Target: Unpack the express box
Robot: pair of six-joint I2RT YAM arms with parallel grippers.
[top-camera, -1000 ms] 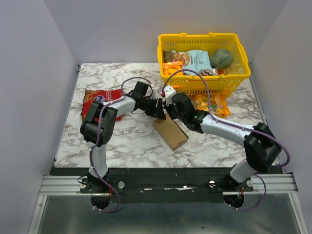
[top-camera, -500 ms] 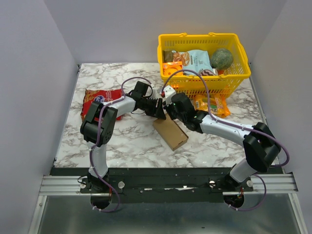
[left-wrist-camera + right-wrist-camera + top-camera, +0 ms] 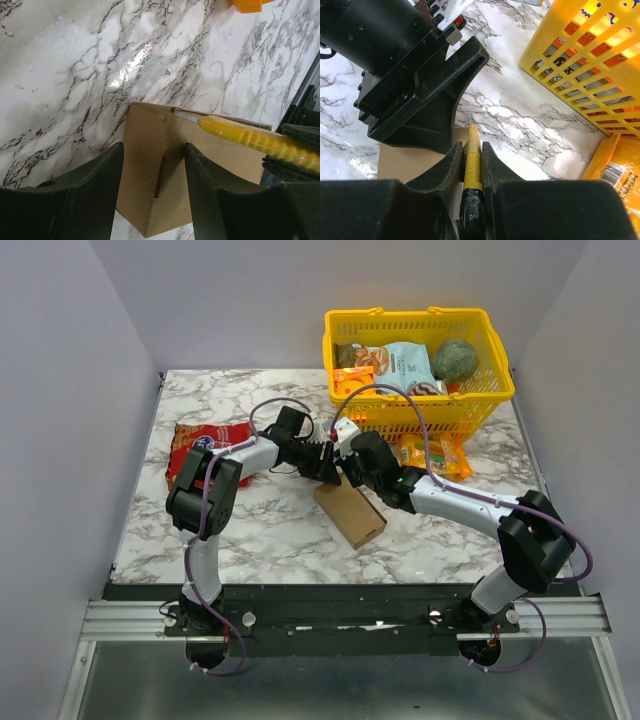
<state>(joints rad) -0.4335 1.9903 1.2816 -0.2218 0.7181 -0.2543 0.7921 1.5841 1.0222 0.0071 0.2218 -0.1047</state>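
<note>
The express box (image 3: 352,514), a flat brown cardboard mailer, lies on the marble table in front of the arms. In the left wrist view the box (image 3: 145,125) shows a closed slot in its top. My left gripper (image 3: 326,466) is open, and its fingers (image 3: 95,180) stand apart over the box's far corner, one on each side of the slot. My right gripper (image 3: 352,470) is shut on a yellow utility knife (image 3: 472,150). The knife (image 3: 250,137) has its blade tip at the box's far edge. The two grippers nearly touch.
A yellow plastic basket (image 3: 420,400) with several snack packs stands at the back right, close to my right gripper (image 3: 471,150). An orange snack bag (image 3: 437,455) lies in front of it. A red snack bag (image 3: 205,445) lies at the left.
</note>
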